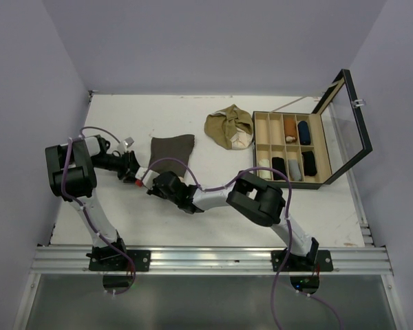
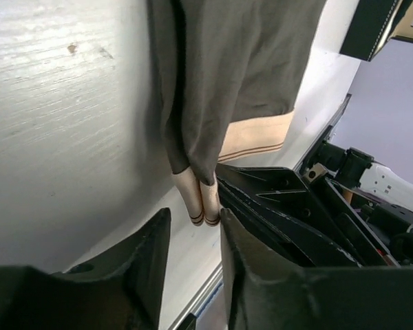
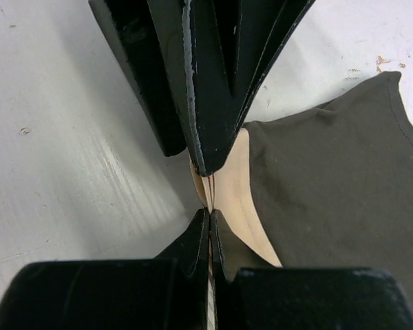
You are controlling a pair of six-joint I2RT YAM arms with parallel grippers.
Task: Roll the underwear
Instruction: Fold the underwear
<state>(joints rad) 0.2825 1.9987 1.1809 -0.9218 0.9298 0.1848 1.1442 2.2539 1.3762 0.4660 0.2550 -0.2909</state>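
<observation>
Nearest the overhead camera, a metal rail [image 1: 206,260] carries both arm bases. Beyond it, the left gripper [image 1: 133,170] and right gripper [image 1: 150,180] meet at the near edge of the dark brown underwear [image 1: 172,148]. It lies flat on the white table [image 1: 124,117], its length running away from them toward the far wall. The wrists hide its waistband here. The olive-tan underwear [image 1: 228,127] sits crumpled well apart, beside an open compartment box [image 1: 255,144]. From the left wrist, the left fingers stand spread, with the folded beige waistband [image 2: 199,199] at the mouth of the gap, unclamped. From the right wrist, the right fingers are pressed together, pinching that waistband, with the brown cloth fanning rightward (how much is caught cannot be told). A roll would likely run away from this held edge.
</observation>
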